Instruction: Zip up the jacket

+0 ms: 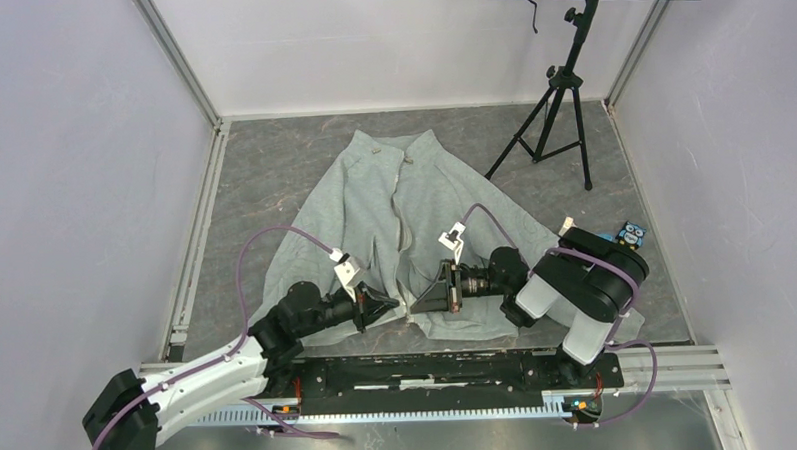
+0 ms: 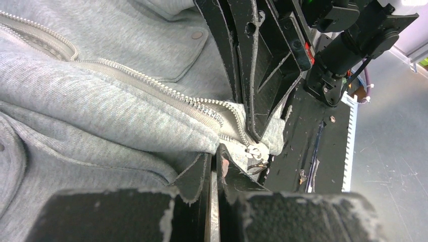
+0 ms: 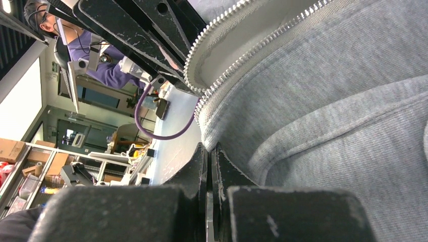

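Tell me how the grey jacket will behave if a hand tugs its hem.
Probably floppy: the jacket lies in soft folds and bunches where the left hand pinches its hem. Likely light but draggy, since it spreads wide over the table. The zipper teeth curve with the cloth, so they may buckle rather than stay straight.

Seen from above, the jacket (image 1: 374, 206) hem vanishes under the left gripper (image 1: 393, 303) and right gripper (image 1: 415, 306), and the right arm (image 1: 577, 279) covers its right corner. Up close, the zipper pull (image 2: 254, 151) is half tucked behind the left fingertips. The tripod (image 1: 562, 77) top is chopped off by the frame edge.
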Robot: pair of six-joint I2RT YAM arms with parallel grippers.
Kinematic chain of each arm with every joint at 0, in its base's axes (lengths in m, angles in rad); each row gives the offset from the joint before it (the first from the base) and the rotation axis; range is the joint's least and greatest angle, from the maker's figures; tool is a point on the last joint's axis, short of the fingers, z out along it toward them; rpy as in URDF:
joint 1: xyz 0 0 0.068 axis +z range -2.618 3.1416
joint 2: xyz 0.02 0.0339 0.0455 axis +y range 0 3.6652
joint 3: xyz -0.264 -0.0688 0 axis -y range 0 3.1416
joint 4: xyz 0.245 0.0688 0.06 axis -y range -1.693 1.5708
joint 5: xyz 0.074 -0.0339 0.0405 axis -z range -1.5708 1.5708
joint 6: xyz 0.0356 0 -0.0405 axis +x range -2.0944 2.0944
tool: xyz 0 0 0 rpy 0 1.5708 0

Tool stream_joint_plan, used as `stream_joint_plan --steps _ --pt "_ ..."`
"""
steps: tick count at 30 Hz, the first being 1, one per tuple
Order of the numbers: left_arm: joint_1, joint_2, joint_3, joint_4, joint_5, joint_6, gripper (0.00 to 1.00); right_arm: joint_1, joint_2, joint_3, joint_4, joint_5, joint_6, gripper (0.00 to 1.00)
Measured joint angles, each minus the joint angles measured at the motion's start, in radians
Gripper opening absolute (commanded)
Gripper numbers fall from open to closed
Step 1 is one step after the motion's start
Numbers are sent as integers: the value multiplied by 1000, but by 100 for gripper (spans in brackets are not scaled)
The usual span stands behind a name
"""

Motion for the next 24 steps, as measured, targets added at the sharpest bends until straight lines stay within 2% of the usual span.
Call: stream_joint_plan --steps 24 --pt "0 -31 -14 -17 -14 -1 2 0 -11 -3 1 8 -3 1"
